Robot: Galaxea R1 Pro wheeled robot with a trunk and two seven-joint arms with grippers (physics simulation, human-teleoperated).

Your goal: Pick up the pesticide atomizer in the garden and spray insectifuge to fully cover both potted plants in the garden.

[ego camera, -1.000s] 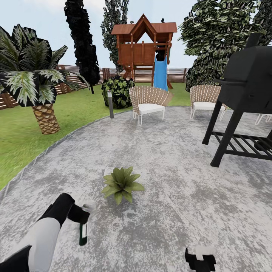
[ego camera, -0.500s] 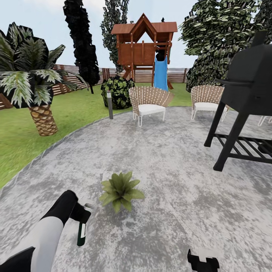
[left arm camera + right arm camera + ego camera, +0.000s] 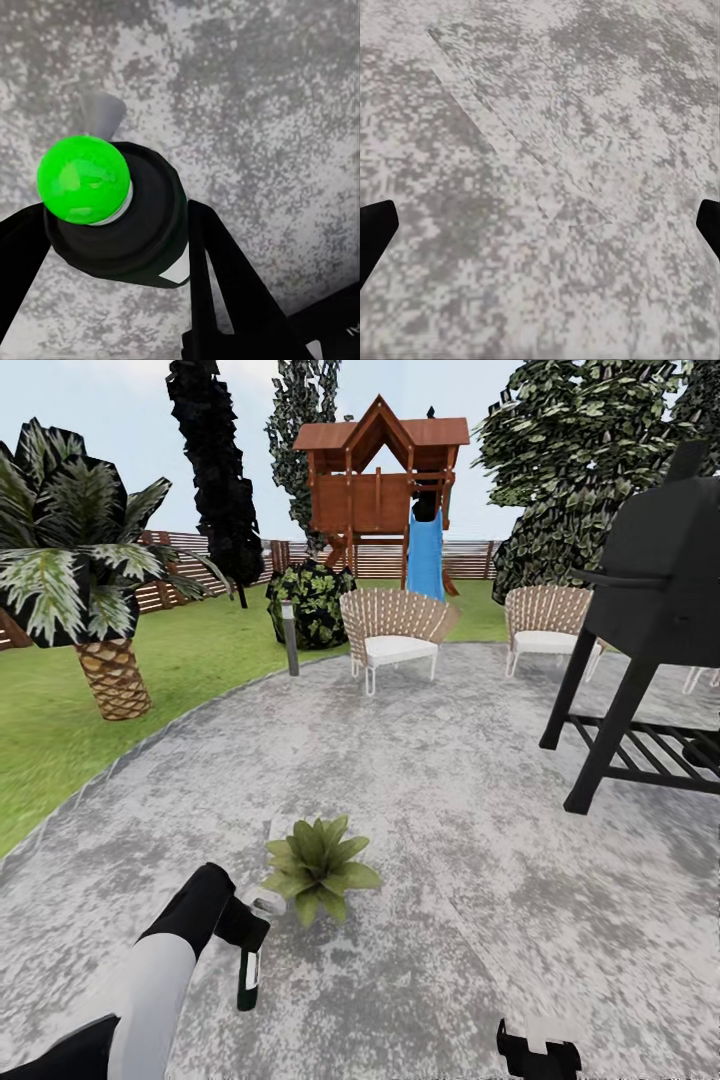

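the left gripper (image 3: 250, 935) is clamped on the pesticide atomizer (image 3: 247, 978), which hangs upright just beside one potted plant (image 3: 318, 866). the right gripper (image 3: 535, 1052) hangs low, fingers (image 3: 375, 232) spread wide over the mottled grey patio (image 3: 450, 840). beyond: lawn (image 3: 60, 730), two wicker chairs (image 3: 393, 632), one black grill (image 3: 650, 610), one palm (image 3: 90, 590), one playhouse (image 3: 385, 480).

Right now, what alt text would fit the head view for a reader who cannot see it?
The left gripper holds the pesticide atomizer hanging downward beside a small potted plant on the grey patio. Beyond stand two wicker chairs, a black grill, a palm on the lawn, and a wooden playhouse with a blue slide.
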